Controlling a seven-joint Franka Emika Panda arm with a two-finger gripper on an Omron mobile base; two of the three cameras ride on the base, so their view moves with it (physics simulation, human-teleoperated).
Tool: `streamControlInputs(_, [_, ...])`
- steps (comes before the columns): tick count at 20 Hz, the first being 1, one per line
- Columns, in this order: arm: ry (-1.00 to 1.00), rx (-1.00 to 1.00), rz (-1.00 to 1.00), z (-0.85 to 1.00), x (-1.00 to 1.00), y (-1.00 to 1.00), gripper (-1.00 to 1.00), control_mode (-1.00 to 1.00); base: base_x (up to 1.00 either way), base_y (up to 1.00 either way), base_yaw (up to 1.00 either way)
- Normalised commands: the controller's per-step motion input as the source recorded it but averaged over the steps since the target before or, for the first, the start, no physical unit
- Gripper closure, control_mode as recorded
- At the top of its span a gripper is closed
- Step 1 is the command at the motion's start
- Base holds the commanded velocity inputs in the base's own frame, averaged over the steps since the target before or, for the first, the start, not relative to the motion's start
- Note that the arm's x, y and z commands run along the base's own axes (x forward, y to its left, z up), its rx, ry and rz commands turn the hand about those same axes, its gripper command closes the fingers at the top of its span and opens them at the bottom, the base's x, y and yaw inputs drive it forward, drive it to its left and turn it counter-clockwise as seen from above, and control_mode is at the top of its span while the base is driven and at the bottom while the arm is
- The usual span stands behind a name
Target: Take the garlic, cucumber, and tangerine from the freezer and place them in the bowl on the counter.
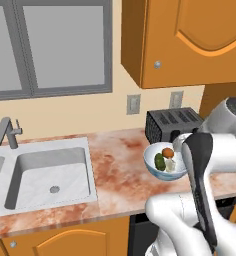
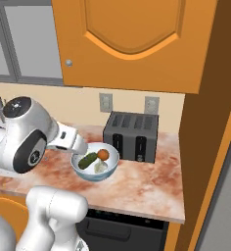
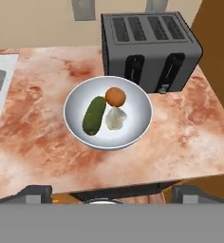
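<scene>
The bowl stands on the marbled counter just in front of the toaster. Inside it lie the dark green cucumber, the orange tangerine and the off-white garlic, close together. The base views show the same bowl with the cucumber, tangerine and garlic. My gripper hangs above and in front of the bowl, open, its fingers wide apart with nothing between them. A strip of the grey freezer shows at the far right.
A dark four-slot toaster sits right behind the bowl. The sink with its faucet lies to the left. Orange wall cabinets hang overhead. A black dishwasher front is below the counter edge.
</scene>
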Motion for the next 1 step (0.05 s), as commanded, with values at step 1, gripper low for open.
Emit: streamControlInputs(1, [-0.07, 0.0, 0.0, 0.54, -0.23, 0.0, -1.0, -1.0, 0.0, 0.0, 0.0])
